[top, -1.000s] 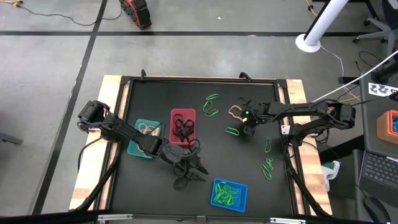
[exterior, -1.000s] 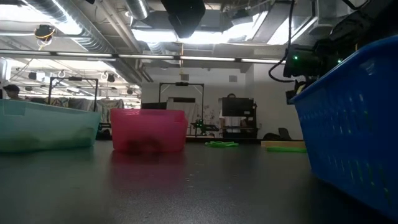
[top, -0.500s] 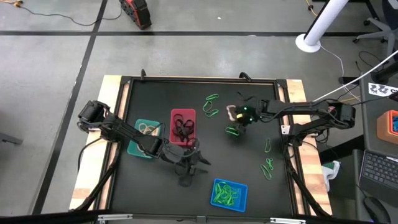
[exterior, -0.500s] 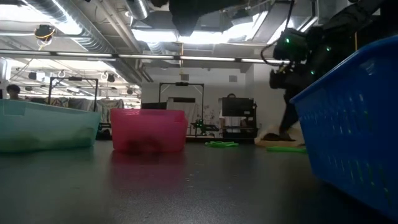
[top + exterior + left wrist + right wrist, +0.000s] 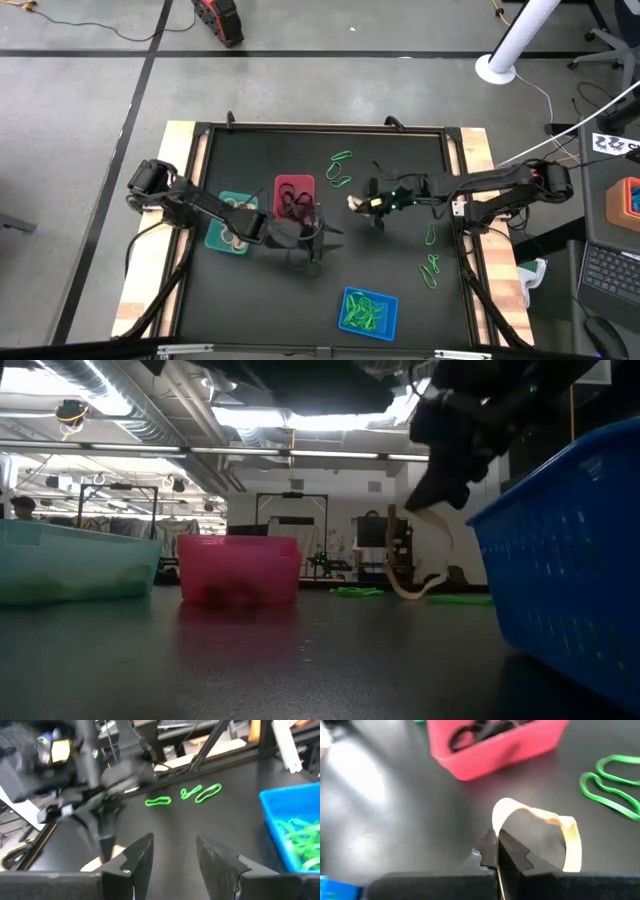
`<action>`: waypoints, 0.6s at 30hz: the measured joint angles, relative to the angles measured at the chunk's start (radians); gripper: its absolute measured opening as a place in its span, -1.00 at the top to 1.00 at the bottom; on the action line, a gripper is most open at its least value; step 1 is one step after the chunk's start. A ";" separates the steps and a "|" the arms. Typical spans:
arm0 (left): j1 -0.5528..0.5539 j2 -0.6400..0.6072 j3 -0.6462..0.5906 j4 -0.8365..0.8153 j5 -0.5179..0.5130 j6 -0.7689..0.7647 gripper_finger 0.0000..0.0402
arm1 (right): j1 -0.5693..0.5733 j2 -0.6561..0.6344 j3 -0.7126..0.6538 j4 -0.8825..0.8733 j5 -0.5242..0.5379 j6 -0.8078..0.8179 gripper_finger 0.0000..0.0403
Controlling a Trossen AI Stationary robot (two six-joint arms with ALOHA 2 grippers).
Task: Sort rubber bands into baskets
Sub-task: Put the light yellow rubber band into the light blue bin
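On table: three baskets [image 5: 293,200] | one tan band [image 5: 540,832] pinched by right gripper [image 5: 496,851]

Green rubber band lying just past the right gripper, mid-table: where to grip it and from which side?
Take the green rubber band from straight above, pinching one long strand near its middle. It lies flat on the black table as a thin elongated loop, so a side approach finds nothing to grab. The right gripper is already shut on a tan rubber band.
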 joint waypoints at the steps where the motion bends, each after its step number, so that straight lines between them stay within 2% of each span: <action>1: 0.006 0.000 0.000 -0.009 0.000 0.008 0.26 | 0.017 0.000 0.009 0.002 0.000 0.004 0.99; 9: 0.046 0.000 0.000 -0.091 0.000 0.011 0.26 | 0.127 0.000 0.058 0.051 0.004 0.095 0.99; 18: 0.068 0.000 0.000 -0.093 -0.004 0.004 0.26 | 0.203 0.000 0.081 0.072 0.025 0.160 0.99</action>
